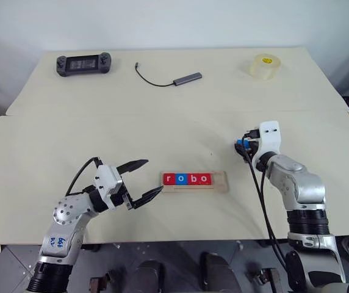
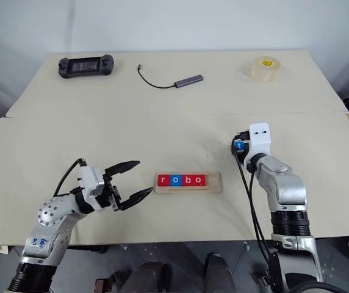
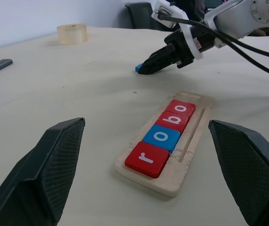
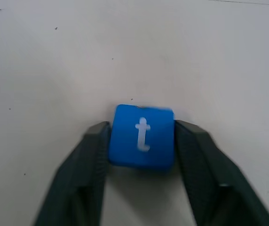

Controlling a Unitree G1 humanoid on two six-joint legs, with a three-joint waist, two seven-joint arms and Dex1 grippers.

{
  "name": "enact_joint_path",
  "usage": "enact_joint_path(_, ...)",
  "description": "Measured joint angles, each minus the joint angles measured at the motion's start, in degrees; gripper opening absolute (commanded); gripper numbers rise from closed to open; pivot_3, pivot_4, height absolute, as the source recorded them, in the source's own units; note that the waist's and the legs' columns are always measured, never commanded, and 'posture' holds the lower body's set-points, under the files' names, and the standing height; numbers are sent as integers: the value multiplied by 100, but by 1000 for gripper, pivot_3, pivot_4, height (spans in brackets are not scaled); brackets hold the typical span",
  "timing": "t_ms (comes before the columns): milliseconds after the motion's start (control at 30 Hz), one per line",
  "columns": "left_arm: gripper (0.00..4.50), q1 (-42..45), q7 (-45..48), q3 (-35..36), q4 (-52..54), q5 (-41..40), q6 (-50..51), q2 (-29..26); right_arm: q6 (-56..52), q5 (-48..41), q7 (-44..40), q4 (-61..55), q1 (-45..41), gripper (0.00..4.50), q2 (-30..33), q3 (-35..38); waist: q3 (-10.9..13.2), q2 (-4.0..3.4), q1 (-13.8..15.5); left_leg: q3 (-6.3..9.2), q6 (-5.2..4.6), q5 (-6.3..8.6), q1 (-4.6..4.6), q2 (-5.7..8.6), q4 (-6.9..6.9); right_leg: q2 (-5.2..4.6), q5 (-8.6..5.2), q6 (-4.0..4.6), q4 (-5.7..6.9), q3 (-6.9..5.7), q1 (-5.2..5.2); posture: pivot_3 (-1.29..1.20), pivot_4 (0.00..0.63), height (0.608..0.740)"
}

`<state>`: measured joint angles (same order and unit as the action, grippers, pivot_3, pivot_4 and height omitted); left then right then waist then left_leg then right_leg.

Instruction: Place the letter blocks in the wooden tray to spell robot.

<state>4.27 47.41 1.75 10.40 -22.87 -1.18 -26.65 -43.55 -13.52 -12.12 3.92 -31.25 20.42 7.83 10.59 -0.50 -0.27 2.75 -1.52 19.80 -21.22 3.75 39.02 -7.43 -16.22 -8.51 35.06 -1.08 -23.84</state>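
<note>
Black-fingered left claw (image 1: 143, 180) sat on the left side of the cream bench (image 1: 162, 122), fingers spread wide apart and holding nothing, pointed at the near end of the long pale wooden tray (image 1: 221, 181). Four small square letter blocks (image 1: 187, 179) were already lined up in its slot, red r, blue o, red b, red o, with one bare space left at the tray's right end.

Over to the right and a bit further back, the right claw (image 4: 141, 141) had its two fingers clamped on the sides of the last tile, the blue t block (image 4: 142, 136), which looked like it was resting on the bench, well apart from the tray.

My take on doing this step right: get a firm square grip, lift clean, keep the t the same way up as the other letters, and lower it flat into the free end slot without nudging the second o.

Other stuff was all along the far edge: a dark handheld game controller (image 1: 83, 63), a grey USB hub with its black cable (image 1: 187, 78), and a roll of clear tape (image 1: 264, 66). None of it blocked the short path to the tray; only the left claw parked near the tray's left end was close.
</note>
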Motion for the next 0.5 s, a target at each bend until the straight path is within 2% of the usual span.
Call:
enact_joint_path(133,4500,6,-15,-19,11,4,-1,10,62,28,95,-156,137,1471,-42,16,0,0,3,-1,0,0,1,0,0,0,0,0,2,1,-1,0,150,740)
enact_joint_path(267,4500,19,-1,-82,7,8,-25,102,270,69,158,-874,789,1471,-79,16,0,0,28,3,-1,1,-4,7,-2,-4,0,0,0,1,-3,0,150,740)
enact_joint_path(500,4500,39,415,-178,27,-184,55,70,-569,-271,235,-3116,2100,1471,-47,518,0,0,24,3,-2,1,-6,5,-4,-3,0,-1,-4,2,-3,0,150,740)
